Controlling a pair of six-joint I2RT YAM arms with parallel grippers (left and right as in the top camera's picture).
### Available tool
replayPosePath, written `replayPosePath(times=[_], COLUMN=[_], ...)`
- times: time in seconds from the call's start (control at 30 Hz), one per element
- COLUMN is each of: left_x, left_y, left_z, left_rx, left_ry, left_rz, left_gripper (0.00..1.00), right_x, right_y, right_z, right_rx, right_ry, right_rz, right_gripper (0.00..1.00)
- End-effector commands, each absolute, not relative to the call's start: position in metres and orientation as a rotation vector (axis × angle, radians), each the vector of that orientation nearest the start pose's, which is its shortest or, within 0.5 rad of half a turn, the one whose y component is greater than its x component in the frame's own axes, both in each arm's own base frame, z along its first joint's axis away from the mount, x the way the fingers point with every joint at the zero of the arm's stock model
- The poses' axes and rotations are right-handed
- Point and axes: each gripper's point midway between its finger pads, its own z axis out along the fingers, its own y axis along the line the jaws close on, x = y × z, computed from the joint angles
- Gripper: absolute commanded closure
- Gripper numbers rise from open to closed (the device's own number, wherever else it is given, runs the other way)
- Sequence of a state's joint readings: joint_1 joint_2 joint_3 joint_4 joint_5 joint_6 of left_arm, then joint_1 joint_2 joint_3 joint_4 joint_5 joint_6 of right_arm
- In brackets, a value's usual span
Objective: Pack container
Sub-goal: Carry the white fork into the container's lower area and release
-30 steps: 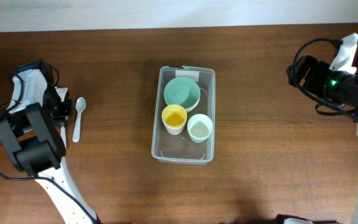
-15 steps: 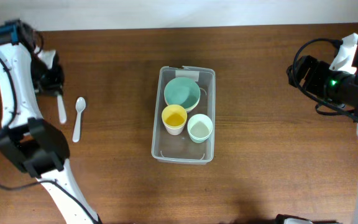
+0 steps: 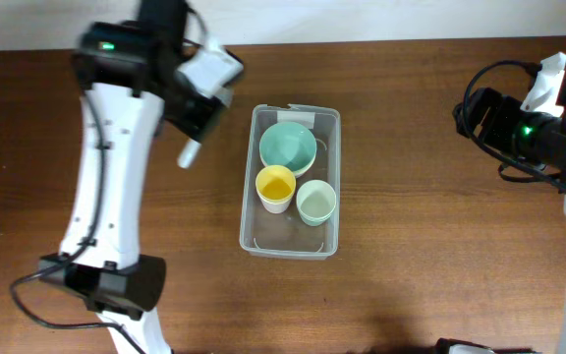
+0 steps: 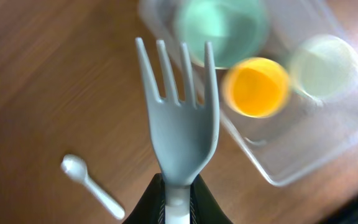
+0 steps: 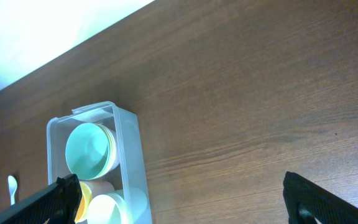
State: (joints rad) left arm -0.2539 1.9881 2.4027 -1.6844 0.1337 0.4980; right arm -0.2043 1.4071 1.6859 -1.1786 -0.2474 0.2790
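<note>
We find no legible text, brand, number or sign in any view. The small white label (image 3: 300, 119) on the container (image 3: 288, 242), at its short end towards the desk's far edge, is too small to read.

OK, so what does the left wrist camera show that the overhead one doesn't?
Only the left wrist view: the fork close up, tines clear, its handle pinched in the left claw, and a white spoon lying on the table, which can't be seen from above.
Only the overhead view: the right arm off to the side.
Both: the container holding the teal bowl, yellow cup and pale green cup.
</note>
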Motion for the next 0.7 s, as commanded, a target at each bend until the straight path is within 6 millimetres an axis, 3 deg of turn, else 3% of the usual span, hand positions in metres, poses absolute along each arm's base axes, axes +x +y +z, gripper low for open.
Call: replayPosePath(times=[0.0,0.2,0.37,0.67], left_x=[0.356,0.304,0.263,0.253], left_y=[-0.17,-0.212,-0.228,-0.248], left_z=[0.256,0.206,0.173,0.156], left_rx=[1.527,2.034,2.331,2.407], left_ry=[2.437,2.276,2.143,2.048], left_rz=[-0.233,-0.324,-0.431,-0.432], left_gripper=[0.99,0.99,0.99,0.96], right_x=[0.347,0.347,0.347,0.347], right_y=[-0.033,-0.033,-0.033,-0.033], right_z=[0.315,0.315,0.315,0.315], right_rx=[0.48,0.48,0.48,0.48], right_ry=[2.401,2.401,2.401,2.401], right_rz=[0.318,0.318,0.318,0.318], right_gripper=[0.01,0.01,0.01,0.01])
